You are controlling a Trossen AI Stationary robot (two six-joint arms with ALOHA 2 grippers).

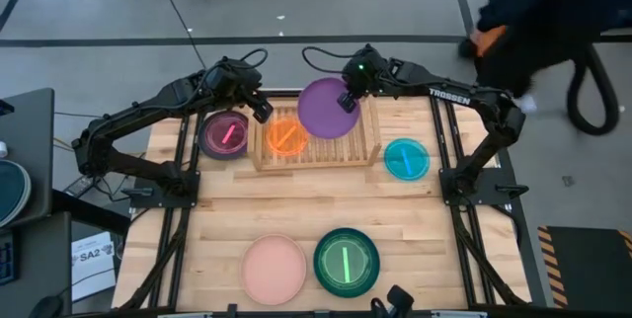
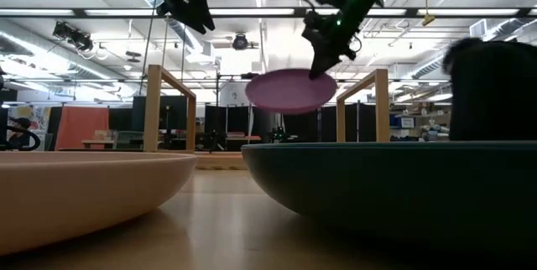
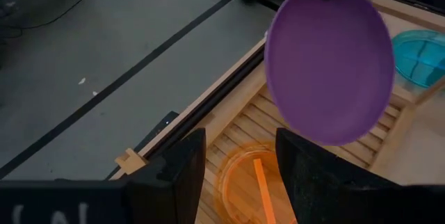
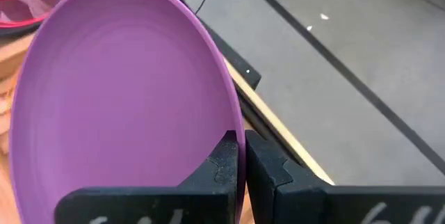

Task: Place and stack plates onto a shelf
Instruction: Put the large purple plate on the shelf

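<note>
The purple plate [image 1: 326, 111] hangs in the air over the right half of the wooden slat shelf [image 1: 346, 152], held by my right gripper [image 1: 349, 99], which is shut on it. The small orange plate [image 1: 286, 137] lies flat on the shelf's left half. My left gripper [image 1: 260, 111] hovers open above the orange plate [image 3: 254, 182], touching nothing. The maroon plate [image 1: 225, 133] lies on the table left of the shelf, the cyan plate [image 1: 406, 158] right of it. The pink plate [image 1: 274, 269] and the green plate [image 1: 347, 261] lie by the near edge. My right gripper [image 4: 242, 160] pinches the purple plate's rim [image 4: 235, 130] between its two fingers, one above the rim and one under it. In the high view that is the far right part of the rim [image 1: 346, 93], and the fingers slant down from above. The plate [image 2: 289, 90] is lifted clear, nearly level, between the shelf's side boards.
The shelf's upright side boards [image 2: 153, 106] [image 2: 382, 102] stand on either side of the slats. A person [image 1: 553, 7] moves beyond the table's far right corner. Bare tabletop [image 1: 316, 204] lies between the shelf and the near plates.
</note>
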